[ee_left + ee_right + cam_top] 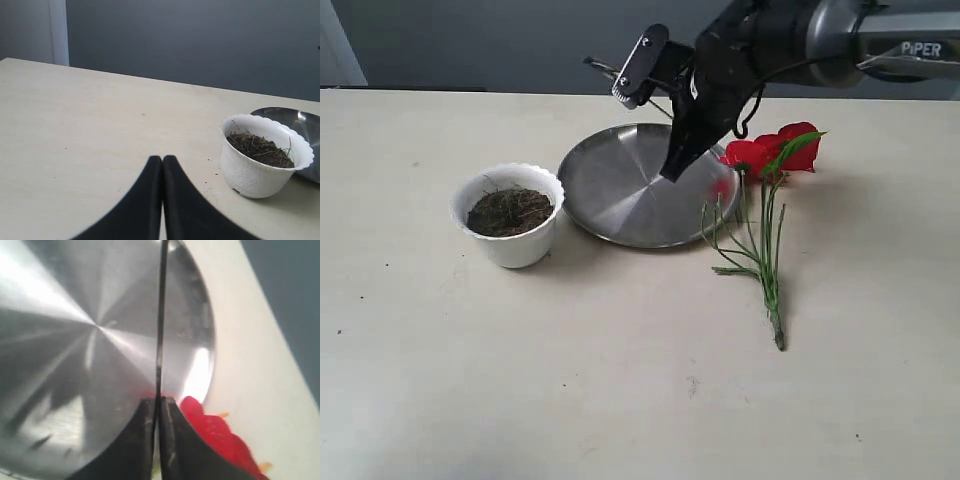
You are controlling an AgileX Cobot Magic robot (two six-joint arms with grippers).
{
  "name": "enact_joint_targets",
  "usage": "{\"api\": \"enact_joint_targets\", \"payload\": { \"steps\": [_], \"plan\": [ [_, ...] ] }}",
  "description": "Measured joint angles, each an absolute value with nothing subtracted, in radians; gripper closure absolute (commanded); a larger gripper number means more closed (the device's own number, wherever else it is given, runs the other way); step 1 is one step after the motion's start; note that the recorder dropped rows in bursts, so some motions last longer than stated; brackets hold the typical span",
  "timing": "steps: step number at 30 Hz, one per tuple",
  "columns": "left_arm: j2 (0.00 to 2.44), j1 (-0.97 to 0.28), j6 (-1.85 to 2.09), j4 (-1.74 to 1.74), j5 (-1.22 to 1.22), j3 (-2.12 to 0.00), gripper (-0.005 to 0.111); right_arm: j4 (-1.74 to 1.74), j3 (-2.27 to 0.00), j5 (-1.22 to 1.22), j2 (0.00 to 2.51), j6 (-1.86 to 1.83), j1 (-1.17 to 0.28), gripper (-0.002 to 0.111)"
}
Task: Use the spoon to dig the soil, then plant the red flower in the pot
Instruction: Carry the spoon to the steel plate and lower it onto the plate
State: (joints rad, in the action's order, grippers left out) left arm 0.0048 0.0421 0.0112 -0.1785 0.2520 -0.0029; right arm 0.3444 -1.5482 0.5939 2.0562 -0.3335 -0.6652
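Observation:
The white scalloped pot stands left of the steel plate and holds dark soil. The red flower lies flat on the table to the plate's right, its green stems pointing toward the front. My right gripper hangs over the plate's right side, shut on the spoon, which shows edge-on as a thin line running out from the jaws. In the exterior view the arm largely hides the spoon. My left gripper is shut and holds nothing, high over bare table beside the pot.
A round steel plate lies between pot and flower, with nothing on it. The beige table reaches a grey wall at the back. The left arm is outside the exterior view.

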Motion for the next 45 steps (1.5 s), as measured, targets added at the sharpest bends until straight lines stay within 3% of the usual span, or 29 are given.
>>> {"api": "enact_joint_targets", "payload": {
  "steps": [11,20,27,45],
  "plan": [
    [0.005,0.042,0.011,-0.179,0.252,-0.003,0.106,-0.473,-1.548,0.623,2.089,-0.681,-0.507,0.109],
    [0.005,0.042,0.011,-0.179,0.252,-0.003,0.106,-0.741,-1.611,0.805,2.177,-0.694,-0.466,0.109],
    [0.005,0.042,0.011,-0.179,0.252,-0.003,0.106,-0.762,-1.673,0.920,2.233,-0.666,-0.464,0.109],
    [0.005,0.042,0.011,-0.179,0.252,-0.003,0.106,-0.599,-1.675,0.911,2.251,-0.453,-0.463,0.109]
  ]
}}
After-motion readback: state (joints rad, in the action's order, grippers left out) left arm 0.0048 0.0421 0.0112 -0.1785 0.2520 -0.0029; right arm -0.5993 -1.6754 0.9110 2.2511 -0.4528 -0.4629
